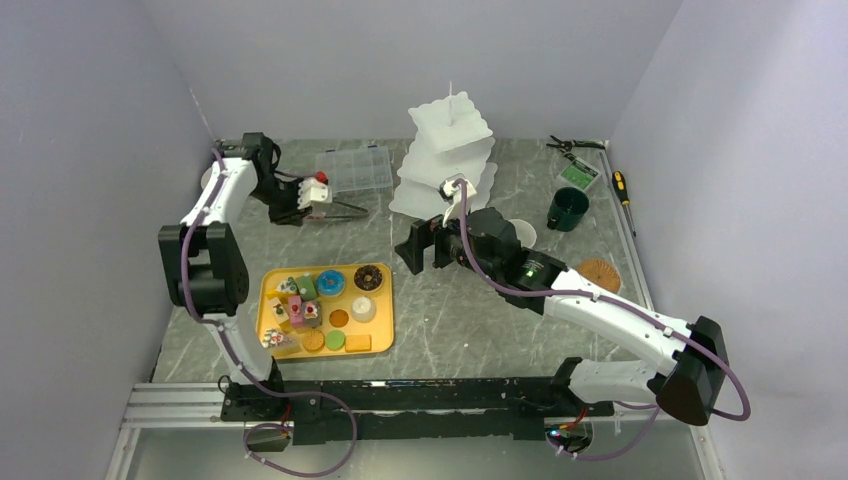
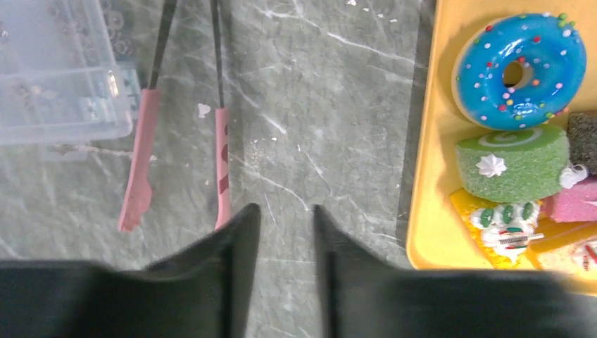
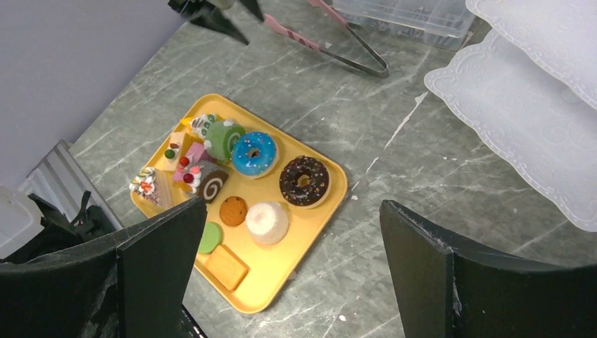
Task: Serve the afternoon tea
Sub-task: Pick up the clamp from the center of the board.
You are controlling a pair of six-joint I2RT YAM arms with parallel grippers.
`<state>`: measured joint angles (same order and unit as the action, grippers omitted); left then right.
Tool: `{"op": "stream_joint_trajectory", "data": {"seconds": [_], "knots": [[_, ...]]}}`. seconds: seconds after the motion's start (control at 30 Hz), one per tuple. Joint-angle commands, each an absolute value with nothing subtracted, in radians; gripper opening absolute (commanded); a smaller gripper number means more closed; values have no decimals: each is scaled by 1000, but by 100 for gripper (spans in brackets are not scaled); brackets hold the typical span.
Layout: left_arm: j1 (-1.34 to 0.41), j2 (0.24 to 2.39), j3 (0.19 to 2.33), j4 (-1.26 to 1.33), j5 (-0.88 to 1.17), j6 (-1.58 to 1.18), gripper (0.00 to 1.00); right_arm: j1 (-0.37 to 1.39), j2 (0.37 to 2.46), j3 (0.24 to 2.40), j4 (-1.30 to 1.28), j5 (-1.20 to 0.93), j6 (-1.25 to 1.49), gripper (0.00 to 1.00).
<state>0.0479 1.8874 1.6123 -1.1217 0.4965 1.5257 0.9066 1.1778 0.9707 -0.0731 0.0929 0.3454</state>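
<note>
The toy pastries lie on a yellow tray [image 1: 270, 335] at front left, among them a blue donut [image 1: 331, 283] and a chocolate donut [image 1: 368, 278]. The white three-tier stand [image 1: 450, 150] stands at the back centre. A dark-green mug [image 1: 568, 208] and a cork coaster [image 1: 599, 274] are at the right. My left gripper [image 2: 285, 210] is slightly open and empty, low over bare table between the pink tongs [image 2: 144, 148] and the tray's rim [image 2: 422, 211]. My right gripper [image 3: 292, 211] is wide open and empty, above the table right of the tray [image 3: 303, 243], in front of the stand [image 3: 535, 141].
A clear compartment box [image 1: 355, 170] sits at the back, next to the tongs [image 1: 345, 208]. Pliers [image 1: 575, 146], a green card [image 1: 577, 174] and a screwdriver [image 1: 622, 186] lie at the back right. A white round thing [image 1: 523, 232] shows partly behind my right arm. Walls close in on both sides.
</note>
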Motion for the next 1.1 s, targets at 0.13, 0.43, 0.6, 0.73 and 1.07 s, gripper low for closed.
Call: {"op": "stream_joint_trajectory", "data": {"seconds": [0.13,0.43,0.6,0.73,1.07], "knots": [[55,1912,1620,-1043,460,1572,91,908,1143,974,-13,62,350,100],[54,2136,1840,-1138,412,1620,87,906,1141,974,-17,70,333,100],[55,2198,1872,-1147,364,1630,78,905,1146,975,-19,67,320,100],[51,2213,1852,-1130,341,1644,61,898,1152,981,-23,65,312,100],[46,2173,1708,-1021,294,1662,20,877,1144,984,-27,52,314,100]]}}
